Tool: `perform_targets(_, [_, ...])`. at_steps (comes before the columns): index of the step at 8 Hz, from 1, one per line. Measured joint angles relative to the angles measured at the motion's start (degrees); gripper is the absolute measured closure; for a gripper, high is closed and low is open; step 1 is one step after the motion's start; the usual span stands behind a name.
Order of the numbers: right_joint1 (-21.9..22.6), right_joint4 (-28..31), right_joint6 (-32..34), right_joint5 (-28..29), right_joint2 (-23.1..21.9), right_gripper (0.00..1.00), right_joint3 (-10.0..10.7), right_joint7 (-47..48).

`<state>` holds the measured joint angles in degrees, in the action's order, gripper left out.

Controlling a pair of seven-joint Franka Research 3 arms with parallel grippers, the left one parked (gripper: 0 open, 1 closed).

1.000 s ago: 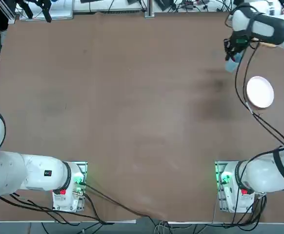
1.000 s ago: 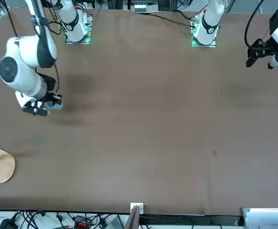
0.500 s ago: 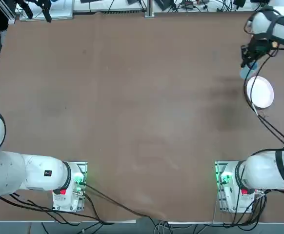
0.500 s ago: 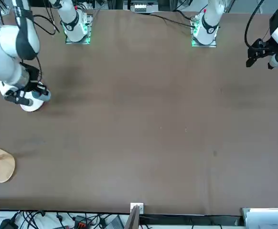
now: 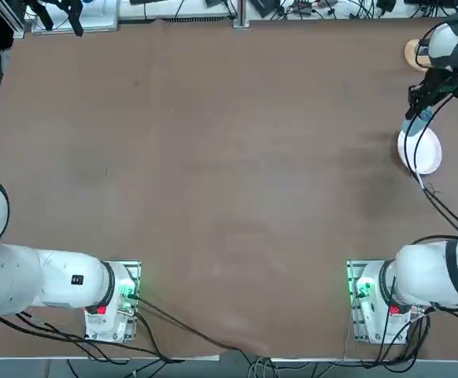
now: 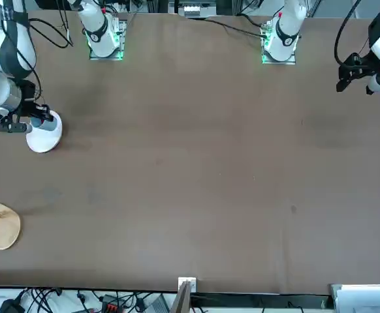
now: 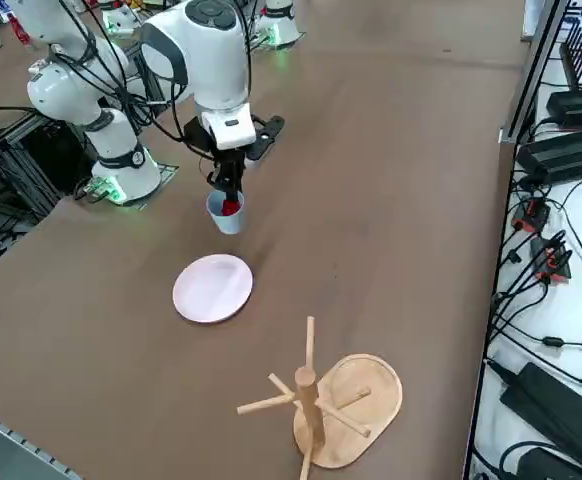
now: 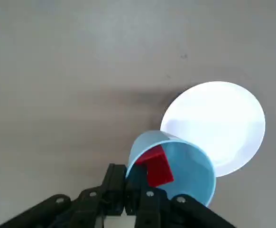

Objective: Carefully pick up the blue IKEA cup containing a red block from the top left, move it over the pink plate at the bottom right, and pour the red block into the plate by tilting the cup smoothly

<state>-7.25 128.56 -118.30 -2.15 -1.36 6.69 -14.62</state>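
Note:
The blue IKEA cup [image 8: 185,164] hangs upright above the table with the red block [image 8: 155,166] inside it. My right gripper [image 8: 134,195] is shut on the cup's rim. In the wrist view the cup overlaps the near edge of the pink plate [image 8: 223,118]. From the right side the cup [image 7: 226,213] and red block [image 7: 231,207] hang under the gripper [image 7: 227,186], short of the plate [image 7: 212,288]. From overhead the gripper [image 5: 415,110] and cup [image 5: 411,126] sit at the far edge of the plate [image 5: 422,151].
A tan wooden stand with pegs on an oval base [image 7: 323,398] stands beyond the plate, near the table's far right corner [image 5: 415,53]. Cables run along the table's edges. The brown tabletop [image 5: 213,157] spreads out to the left.
My right arm has carried the cup to the right across the table's far side, from well short of the plate to its edge. The grip on the cup is unchanged.

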Motion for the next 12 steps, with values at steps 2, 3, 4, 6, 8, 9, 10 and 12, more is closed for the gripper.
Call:
perform_targets(2, [-0.1, 0.4, 0.0, 0.1, 0.0, 0.97, -0.1, -2.5])
perform_targets(3, [-0.5, 0.6, 0.0, 0.1, 0.0, 0.97, -0.1, -2.8])
perform_targets(4, [-1.3, 1.0, 0.0, 0.2, 0.1, 0.97, 0.0, -3.7])
perform_targets(6, [-3.5, 2.0, -0.1, 1.4, 0.3, 0.97, 0.0, -8.1])
perform_targets(8, [-7.4, 2.6, 0.3, 8.3, 1.0, 0.97, 0.1, -16.9])
perform_targets(9, [-9.3, 2.6, 1.1, 11.9, 1.4, 0.97, 0.1, -20.6])
perform_targets(10, [-11.0, 2.6, 2.1, 14.9, 1.8, 0.97, 0.2, -23.1])
perform_targets(12, [-14.3, 2.0, 4.9, 19.2, 2.6, 0.97, 0.2, -26.7])
